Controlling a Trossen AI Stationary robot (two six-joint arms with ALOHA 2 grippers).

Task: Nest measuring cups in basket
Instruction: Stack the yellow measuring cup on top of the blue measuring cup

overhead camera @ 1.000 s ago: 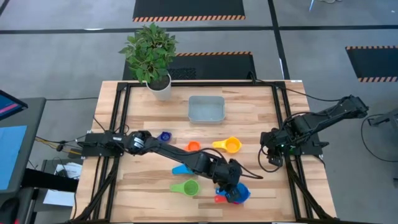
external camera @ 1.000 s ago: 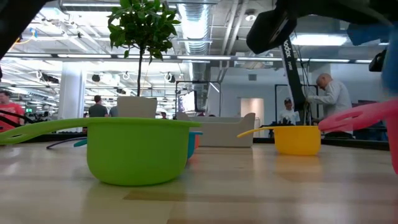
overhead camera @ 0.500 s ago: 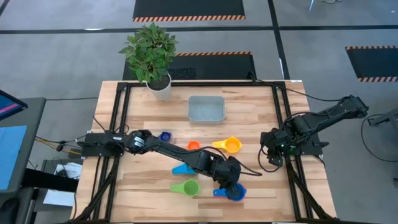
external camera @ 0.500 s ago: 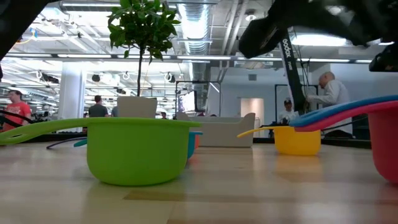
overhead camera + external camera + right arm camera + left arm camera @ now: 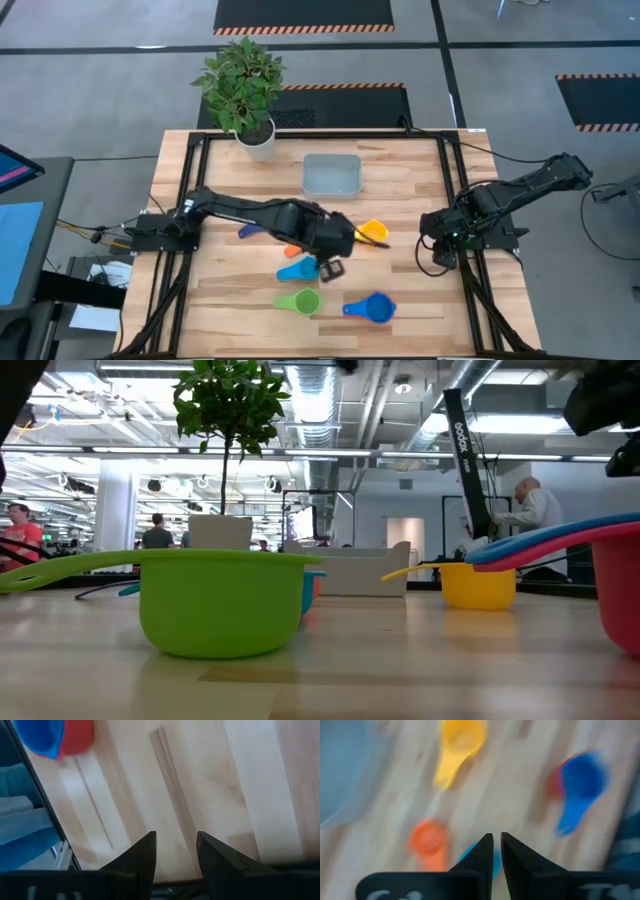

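Observation:
My left gripper (image 5: 331, 268) hovers shut and empty over the table's middle, beside the light blue cup (image 5: 296, 270); its fingers (image 5: 496, 851) show nothing between them. The blue cup (image 5: 375, 308) sits nested in the red cup (image 5: 80, 740) near the front edge. The green cup (image 5: 301, 300), the yellow cup (image 5: 372, 232) and the orange cup (image 5: 427, 840) rest on the wood. A dark blue handle (image 5: 248, 231) pokes out from under the left arm. The basket (image 5: 332, 175) stands at the far middle. My right gripper (image 5: 440, 256) waits open at the right edge.
A white plant pot (image 5: 256, 140) stands at the table's far left corner. Black frame rails (image 5: 452, 200) run along the left and right sides. Bare wood lies between the basket and the cups. People show in the room behind the table in the low view.
My left gripper has come away from the blue cup, risen, and gone back toward the table's middle and left while tipping. The blue cup, tilted over the red one a second ago, now sits level inside it with both handles stacked.

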